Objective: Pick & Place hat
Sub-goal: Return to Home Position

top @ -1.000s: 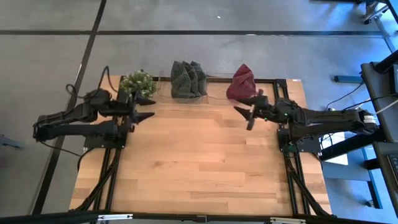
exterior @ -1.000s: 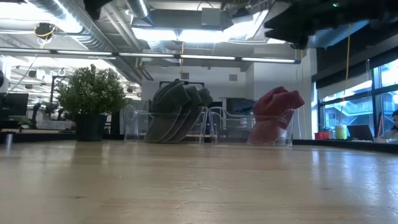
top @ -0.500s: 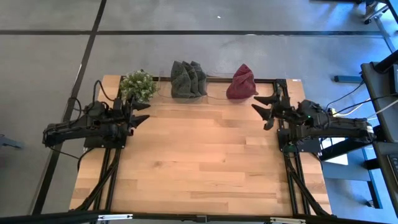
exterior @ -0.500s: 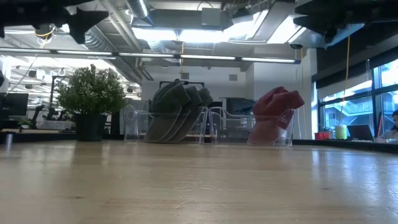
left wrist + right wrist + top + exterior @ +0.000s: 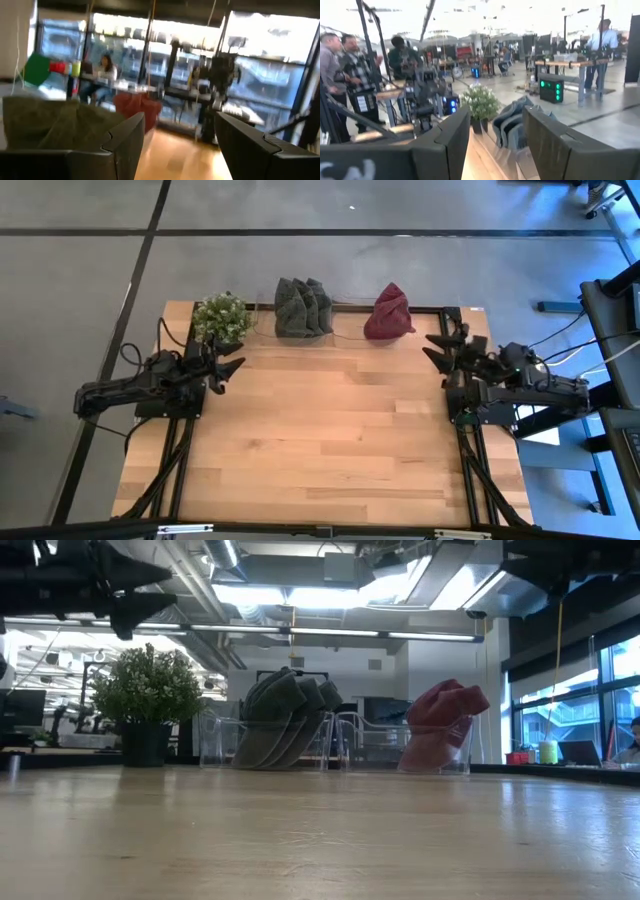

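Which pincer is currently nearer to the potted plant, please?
Left. The left pincer sits close beside the potted plant; the right pincer is far across the table, near its opposite edge.

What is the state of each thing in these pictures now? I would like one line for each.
Left gripper: open, empty, over the left side of the table.
Right gripper: open, empty, over the table's right side.
Dark caps: bunched together in the left bin.
Red cap: in the right bin.
Plant: upright.

Two clear bins (image 5: 212, 743), two arms (image 5: 130, 388), one potted plant (image 5: 222, 317), one red cap (image 5: 388, 313), several dark caps (image 5: 303, 308).
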Controlling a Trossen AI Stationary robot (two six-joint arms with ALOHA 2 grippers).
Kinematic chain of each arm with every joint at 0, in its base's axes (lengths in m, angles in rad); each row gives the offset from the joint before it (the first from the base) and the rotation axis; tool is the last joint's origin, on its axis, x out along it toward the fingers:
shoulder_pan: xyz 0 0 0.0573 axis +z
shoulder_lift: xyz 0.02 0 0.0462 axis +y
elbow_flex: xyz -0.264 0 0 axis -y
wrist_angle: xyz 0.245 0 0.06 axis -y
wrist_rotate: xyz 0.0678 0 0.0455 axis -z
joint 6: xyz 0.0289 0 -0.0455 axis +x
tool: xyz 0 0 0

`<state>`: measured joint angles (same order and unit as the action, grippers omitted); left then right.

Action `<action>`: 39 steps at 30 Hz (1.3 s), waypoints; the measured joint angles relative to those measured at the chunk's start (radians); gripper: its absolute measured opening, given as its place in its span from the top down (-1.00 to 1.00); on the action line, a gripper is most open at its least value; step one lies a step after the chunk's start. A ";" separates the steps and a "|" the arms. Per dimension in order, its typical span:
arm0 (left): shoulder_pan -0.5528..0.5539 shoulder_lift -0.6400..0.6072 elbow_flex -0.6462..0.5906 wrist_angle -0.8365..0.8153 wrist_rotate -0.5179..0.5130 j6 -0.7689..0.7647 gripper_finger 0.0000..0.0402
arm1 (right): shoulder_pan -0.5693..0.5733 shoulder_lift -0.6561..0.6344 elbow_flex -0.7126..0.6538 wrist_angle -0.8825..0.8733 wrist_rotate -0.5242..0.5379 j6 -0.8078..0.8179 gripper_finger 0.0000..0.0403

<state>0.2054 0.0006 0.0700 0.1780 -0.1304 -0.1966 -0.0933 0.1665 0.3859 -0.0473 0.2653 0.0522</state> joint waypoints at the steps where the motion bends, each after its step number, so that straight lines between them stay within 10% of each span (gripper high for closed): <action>1: 0.000 0.000 -0.012 0.030 -0.002 0.000 -0.16 | 0.000 -0.020 0.000 -0.005 -0.002 -0.005 0.09; 18: 0.000 -0.001 -0.062 -0.024 -0.050 -0.018 -0.16 | 0.000 -0.164 -0.004 -0.184 -0.005 -0.007 0.09; 39: 0.000 -0.001 -0.062 -0.137 -0.051 -0.029 -0.16 | 0.000 -0.165 -0.288 0.152 -0.006 0.029 0.09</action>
<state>0.2054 -0.0002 0.0082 0.0414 -0.1815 -0.2256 -0.0933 0.0017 0.0980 0.1042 0.2596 0.0816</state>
